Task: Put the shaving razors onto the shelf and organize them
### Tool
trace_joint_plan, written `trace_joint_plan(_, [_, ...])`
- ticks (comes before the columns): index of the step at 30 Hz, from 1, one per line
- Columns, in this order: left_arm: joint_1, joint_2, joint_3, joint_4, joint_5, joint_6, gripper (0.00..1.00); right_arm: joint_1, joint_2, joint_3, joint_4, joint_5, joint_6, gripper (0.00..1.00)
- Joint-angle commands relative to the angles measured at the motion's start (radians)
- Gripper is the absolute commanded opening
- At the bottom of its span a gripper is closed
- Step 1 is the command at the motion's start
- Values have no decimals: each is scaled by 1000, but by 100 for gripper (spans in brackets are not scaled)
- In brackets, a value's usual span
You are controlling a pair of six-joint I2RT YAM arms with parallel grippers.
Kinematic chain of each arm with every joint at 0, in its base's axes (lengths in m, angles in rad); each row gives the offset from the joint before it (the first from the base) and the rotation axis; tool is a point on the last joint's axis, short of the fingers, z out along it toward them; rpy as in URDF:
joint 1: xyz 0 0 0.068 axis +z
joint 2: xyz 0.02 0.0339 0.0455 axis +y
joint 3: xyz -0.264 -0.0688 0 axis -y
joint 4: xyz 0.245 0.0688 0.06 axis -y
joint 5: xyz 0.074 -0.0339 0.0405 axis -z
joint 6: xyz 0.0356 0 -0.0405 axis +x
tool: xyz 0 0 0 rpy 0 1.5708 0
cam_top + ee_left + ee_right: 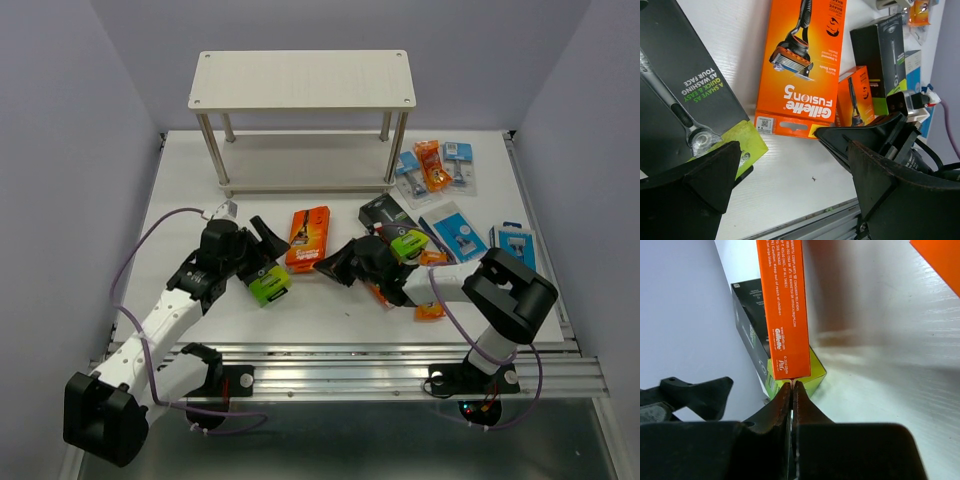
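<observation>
In the top view, the shelf stands at the far side of the white surface, and all the razor packs but one lie on the surface in front of it or to its right. An orange pack is held up near the middle. The left gripper hangs with its jaws spread wide, just above and beside a black-and-green box. The right gripper points left with its tips at the near end of the orange pack. A second black-and-green box, blue boxes and a cluster of small blister cards lie to the right.

In the left wrist view, the left gripper is released and grasps nothing. The black-and-green box lies at the left and the orange pack is ahead. The right gripper touches the orange pack's near corner. A smaller orange pack lies beyond it, beside the second black-and-green box.

In the right wrist view, the right gripper is clenched, its fingers pressed together right at the end of the orange pack. They pinch the thin flap of the pack. The black-and-green box lies behind that pack.
</observation>
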Motion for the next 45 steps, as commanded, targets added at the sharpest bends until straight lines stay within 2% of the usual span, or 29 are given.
trace_joint_plan(1, [-5, -26, -30, 69, 50, -61, 99, 7, -49, 41, 67, 39, 85, 1])
trace_joint_plan(9, [-5, -25, -50, 102, 64, -154, 99, -3, -106, 96, 61, 59, 126, 1])
trace_joint_plan(14, [-5, -3, -45, 117, 45, -225, 99, -3, -66, 139, 55, -19, 146, 1])
trace_joint_plan(20, [-8, 25, -47, 131, 6, -358, 99, -3, -32, 150, 57, -23, 166, 1])
trace_joint_plan(32, [-14, 83, -42, 134, -47, -470, 99, -3, 34, 178, 136, -131, 181, 1])
trace_joint_plan(36, [-17, 106, -33, 141, -76, -501, 91, -3, 52, 192, 143, -170, 171, 1])
trace_joint_plan(37, [-17, 107, -27, 143, -91, -509, 83, -3, 54, 195, 132, -174, 165, 1])
trace_joint_plan(39, [-17, 109, -24, 142, -108, -518, 79, -3, 54, 195, 115, -178, 158, 1])
trace_joint_plan(40, [-17, 109, -24, 142, -123, -524, 74, -3, 48, 193, 113, -178, 157, 1])
trace_joint_plan(45, [-17, 135, -24, 152, -129, -549, 73, -3, 48, 204, 103, -190, 140, 1])
